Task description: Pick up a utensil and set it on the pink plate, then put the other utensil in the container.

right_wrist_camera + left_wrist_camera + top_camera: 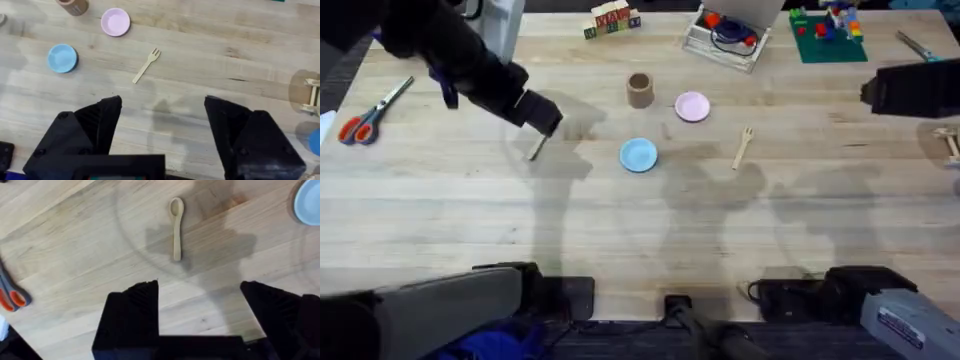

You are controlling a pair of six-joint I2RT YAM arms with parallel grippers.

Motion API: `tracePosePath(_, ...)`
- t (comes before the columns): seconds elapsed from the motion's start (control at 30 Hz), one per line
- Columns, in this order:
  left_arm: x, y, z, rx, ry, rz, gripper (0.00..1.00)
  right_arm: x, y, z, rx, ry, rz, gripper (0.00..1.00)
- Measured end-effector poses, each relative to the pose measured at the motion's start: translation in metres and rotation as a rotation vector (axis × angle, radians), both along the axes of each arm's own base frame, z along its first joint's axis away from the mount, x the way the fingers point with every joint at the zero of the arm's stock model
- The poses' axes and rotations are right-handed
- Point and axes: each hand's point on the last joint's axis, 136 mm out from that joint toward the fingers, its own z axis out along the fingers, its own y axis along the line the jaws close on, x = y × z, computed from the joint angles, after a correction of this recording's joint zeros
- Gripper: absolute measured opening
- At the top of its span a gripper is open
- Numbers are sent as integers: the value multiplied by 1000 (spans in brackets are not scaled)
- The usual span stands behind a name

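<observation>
**Both grippers spread and empty above the table**

The left gripper [200, 317] is held with fingers spread wide, nothing between them, above the wooden spoon [176, 227], which lies flat on the table [470, 220], left of the blue plate [639, 154]. The right gripper [162, 135] is likewise spread and empty, raised over the table's right side. The wooden fork [743, 146] lies right of the blue plate. The pink plate [692, 106] and brown cup [639, 89] stand side by side, apart, both unoccupied.
</observation>
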Motion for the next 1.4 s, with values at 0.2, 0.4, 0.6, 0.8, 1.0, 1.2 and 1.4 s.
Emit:
tracePosePath(0.2, -7, 12, -22, -17, 41, -31, 993, 0, 0, 0, 0, 0, 0, 995)
tracePosePath(0.4, 9, 14, -35, -24, 38, -49, 993, 0, 0, 0, 0, 0, 0, 996)
tracePosePath(0.6, 14, 14, -65, -41, 130, -56, 993, 0, 0, 0, 0, 0, 0, 996)
tracePosePath(0.8, 23, 16, -93, -49, 184, -59, 993, 0, 0, 0, 0, 0, 0, 996)
tracePosePath(1.0, 35, 17, -109, -47, 182, -72, 993, 0, 0, 0, 0, 0, 0, 996)
tracePosePath(1.2, 45, 18, -123, -46, 178, -81, 993, 0, 0, 0, 0, 0, 0, 996)
tracePosePath(1.4, 46, 16, -137, -62, 203, -85, 993, 0, 0, 0, 0, 0, 0, 996)
